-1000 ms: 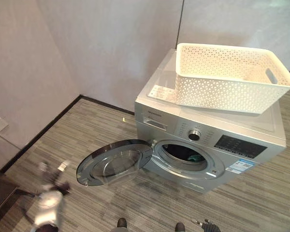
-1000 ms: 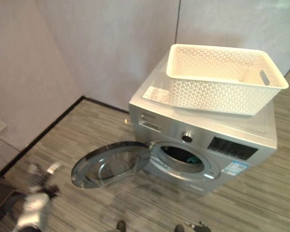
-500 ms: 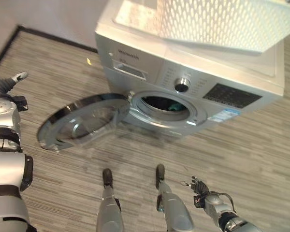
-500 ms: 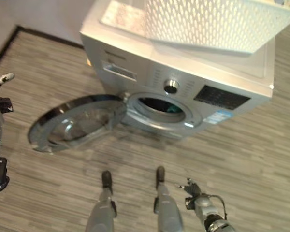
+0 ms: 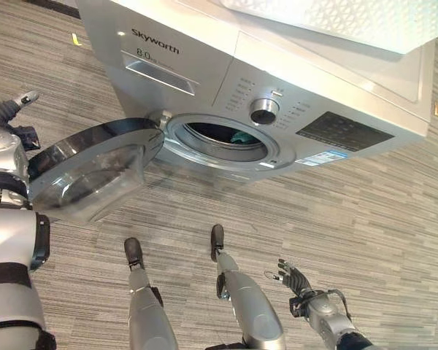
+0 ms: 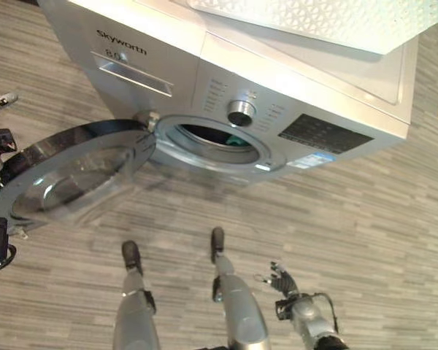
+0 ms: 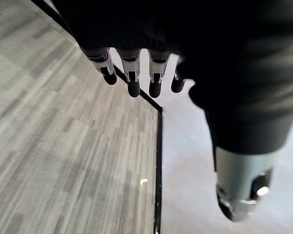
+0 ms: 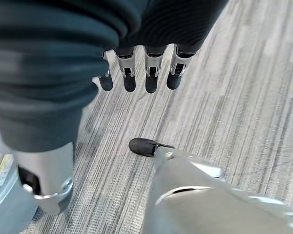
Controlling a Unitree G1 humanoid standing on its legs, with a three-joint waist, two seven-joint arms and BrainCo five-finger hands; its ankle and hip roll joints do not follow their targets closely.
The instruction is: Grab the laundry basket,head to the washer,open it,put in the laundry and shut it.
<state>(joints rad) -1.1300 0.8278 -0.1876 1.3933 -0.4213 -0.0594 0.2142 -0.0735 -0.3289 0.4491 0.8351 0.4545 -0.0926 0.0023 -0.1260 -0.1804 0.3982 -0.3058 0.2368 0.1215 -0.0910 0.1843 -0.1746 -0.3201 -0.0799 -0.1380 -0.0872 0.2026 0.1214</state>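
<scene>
Washer: the silver washer (image 5: 277, 80) stands on the grey striped floor (image 5: 365, 211), with its front facing the robot.
Door: the round glass door (image 5: 87, 171) is swung fully open to the washer's left side and hangs low over the floor; it stands between the left hand and the drum opening.
Drum: the opening (image 5: 223, 138) is free, and inside shows a small green-blue piece (image 5: 241, 136), probably laundry, but it is too dark there to be sure.
Basket: the white laundry basket (image 6: 314, 22) rests on top of the washer, toward its right side; its inside is not visible from here.
Panel: a round knob (image 5: 263, 110) sits above the opening, with a dark display (image 5: 336, 131) beside it and a drawer (image 5: 160, 76) at the upper left of the front.
Left hand: the left hand (image 7: 136, 73) is beside the outer edge of the open door, fingers straight and relaxed, holding nothing.
Right hand: the right hand (image 5: 296, 281) hangs low over the floor, well apart from the washer, fingers spread loosely and empty.
Wall: a pale wall with a dark baseboard (image 7: 158, 161) is near the left hand.
</scene>
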